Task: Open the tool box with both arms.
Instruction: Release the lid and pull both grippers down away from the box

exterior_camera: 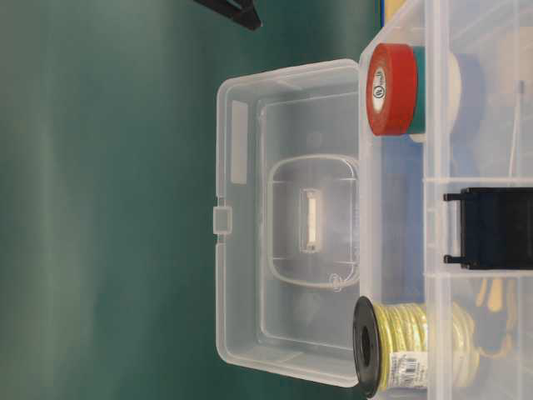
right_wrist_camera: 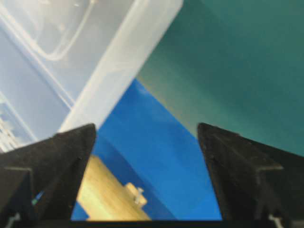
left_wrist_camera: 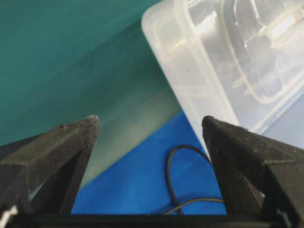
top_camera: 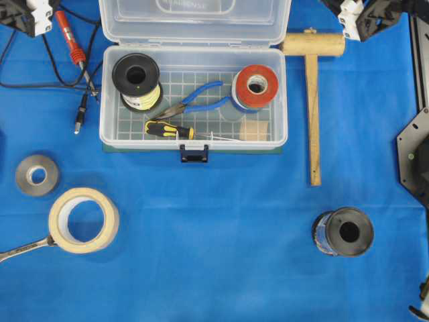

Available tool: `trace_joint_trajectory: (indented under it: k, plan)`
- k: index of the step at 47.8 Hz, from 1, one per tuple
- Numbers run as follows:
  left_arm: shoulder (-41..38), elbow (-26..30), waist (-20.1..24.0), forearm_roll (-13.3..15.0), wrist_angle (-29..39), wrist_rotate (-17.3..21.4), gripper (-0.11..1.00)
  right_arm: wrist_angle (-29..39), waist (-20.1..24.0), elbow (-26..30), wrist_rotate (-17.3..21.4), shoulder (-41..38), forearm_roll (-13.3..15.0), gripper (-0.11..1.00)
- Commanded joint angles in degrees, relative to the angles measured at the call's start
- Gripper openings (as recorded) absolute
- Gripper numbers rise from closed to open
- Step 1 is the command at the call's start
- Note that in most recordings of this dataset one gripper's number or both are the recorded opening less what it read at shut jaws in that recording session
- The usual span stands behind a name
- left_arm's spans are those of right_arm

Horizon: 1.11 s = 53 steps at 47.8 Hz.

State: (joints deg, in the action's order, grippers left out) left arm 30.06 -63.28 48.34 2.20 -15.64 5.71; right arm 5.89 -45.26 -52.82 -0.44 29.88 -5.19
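Toolbox [top_camera: 194,100], upper centre, is standing open; you are holding left gripper [left_wrist_camera: 150,126] and right gripper [right_wrist_camera: 146,130] spread, empty, at the top corners. Knocking the upright lid [top_camera: 194,20] risks reclosing it.

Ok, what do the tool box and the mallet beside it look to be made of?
The tool box looks like clear, glossy plastic: the tools and grid floor show through its walls, and the raised lid is see-through with a moulded panel. Its front latch looks like dark blue opaque plastic. The mallet appears to be bare, matte, pale wood, head and handle alike; grain is too fine to tell.
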Motion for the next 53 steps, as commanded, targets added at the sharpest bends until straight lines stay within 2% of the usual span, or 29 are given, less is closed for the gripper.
trace_joint_trajectory:
  k: [1,14,21,29,45,53]
  plan:
    - [1.5,0.1,0.3,-0.1,0.1,0.0,0.87,-0.1,-0.3,0.4,0.1,1.4,0.0,0.85]
    - [2.0,-0.2,-0.4,-0.1,0.5,-0.4,0.87,-0.1,-0.3,0.6,0.4,0.8,-0.1,0.85]
    - [2.7,-0.6,-4.0,-0.1,1.5,-0.8,0.87,0.4,1.4,0.3,0.6,1.2,-0.4,0.85]
    - [5.3,-2.0,-10.6,0.0,3.8,-0.8,0.87,1.7,7.8,-0.8,0.8,3.2,-0.6,0.85]
    - [13.1,-4.6,-26.7,0.0,10.0,-0.3,0.87,6.2,28.5,-2.5,0.1,6.4,-0.1,0.85]
    - [14.3,-5.2,-33.7,-0.1,11.2,-0.2,0.87,6.1,34.8,-2.5,0.1,5.4,0.0,0.85]
